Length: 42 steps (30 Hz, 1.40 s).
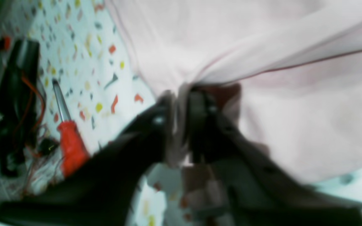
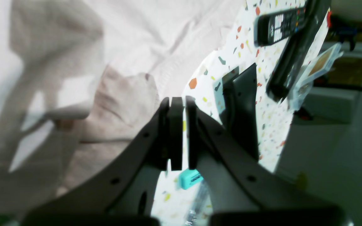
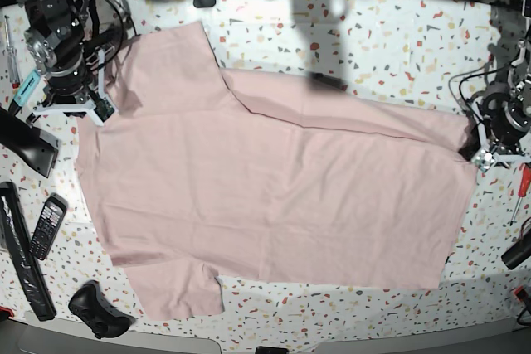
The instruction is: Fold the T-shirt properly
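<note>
Left hand [image 1: 181, 125] pinching T-shirt [image 3: 274, 196] hem, pale pink cotton spread flat (plain side up), right hand [image 2: 181, 131] pressed together

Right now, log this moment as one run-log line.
T-shirt: spread flat, unfolded | left gripper: at hem corner, cloth between fingers, grip unclear | right gripper: shut, empty, at shoulder edge

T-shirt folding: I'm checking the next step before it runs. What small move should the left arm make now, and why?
Probably draw the left gripper back off the T-shirt. The wrist view, though blurred, shows cloth bunched between its fingers at the hem corner, and the shirt already lies spread flat on the table, so a clean release seems called for.
</note>
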Tool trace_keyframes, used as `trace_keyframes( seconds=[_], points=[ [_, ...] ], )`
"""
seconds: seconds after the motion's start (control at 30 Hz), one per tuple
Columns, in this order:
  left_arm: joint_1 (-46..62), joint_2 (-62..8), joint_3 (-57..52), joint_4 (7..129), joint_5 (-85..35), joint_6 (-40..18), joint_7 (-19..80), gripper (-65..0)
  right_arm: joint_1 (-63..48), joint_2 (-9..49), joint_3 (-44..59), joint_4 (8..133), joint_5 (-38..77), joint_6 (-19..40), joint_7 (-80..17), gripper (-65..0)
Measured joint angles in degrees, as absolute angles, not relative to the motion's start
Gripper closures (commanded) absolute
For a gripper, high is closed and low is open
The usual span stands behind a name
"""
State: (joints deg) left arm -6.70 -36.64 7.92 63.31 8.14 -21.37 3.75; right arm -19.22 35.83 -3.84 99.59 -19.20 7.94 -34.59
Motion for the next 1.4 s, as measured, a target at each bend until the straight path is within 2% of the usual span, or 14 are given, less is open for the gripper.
trace_keyframes(
  seconds=[0.1,0.27,0.33,0.5,0.57,0.67,0.83,1.0,1.2,1.4],
  points=[
    [-6.7,-37.2,7.8,63.3,5.5,-15.5,7.8,-23.9,-19.2,35.8,-3.8,99.6,-18.4,7.7,-34.6,-1.4],
    [-6.7,-41.1,7.8,64.9,-1.5,-15.2,9.5,-20.7,-19.2,35.8,-3.8,99.6,-18.4,7.7,-34.6,-1.4],
    [-6.7,-42.7,7.8,66.1,-3.8,-15.3,11.2,-16.7,-19.2,35.8,-3.8,99.6,-18.4,7.3,-34.6,-1.4],
    [-6.7,-44.2,7.8,69.1,-9.4,-15.0,17.1,-4.0,-19.2,35.8,-3.8,100.4,-15.2,0.8,-34.2,-1.3],
    [-6.6,-44.1,7.8,70.0,-9.5,-15.2,18.9,0.0,-19.3,35.8,-3.8,102.6,-15.3,0.2,-34.3,-1.3],
    [-6.5,-44.6,7.8,70.9,-9.7,-15.6,21.0,0.0,-19.2,35.8,-3.8,106.0,-15.2,0.0,-35.3,-1.3],
    [-6.5,-48.7,7.8,72.2,-15.6,-22.3,26.0,0.0,-19.5,35.9,-3.8,110.2,-15.2,0.0,-36.3,-1.3],
    [-6.5,-51.1,7.8,72.4,-20.8,-23.2,28.8,0.0,-19.5,35.8,-3.8,112.0,-8.3,0.3,-38.4,0.0],
    [-4.8,-49.3,7.8,72.4,-21.3,-23.8,27.2,0.0,-19.6,35.8,-3.8,112.1,-1.6,5.0,-44.3,0.0],
    [-4.5,-45.7,7.8,72.2,-21.0,-23.9,25.6,0.0,-21.6,32.9,-3.8,112.0,-0.3,5.0,-43.0,0.0]
  ],
)
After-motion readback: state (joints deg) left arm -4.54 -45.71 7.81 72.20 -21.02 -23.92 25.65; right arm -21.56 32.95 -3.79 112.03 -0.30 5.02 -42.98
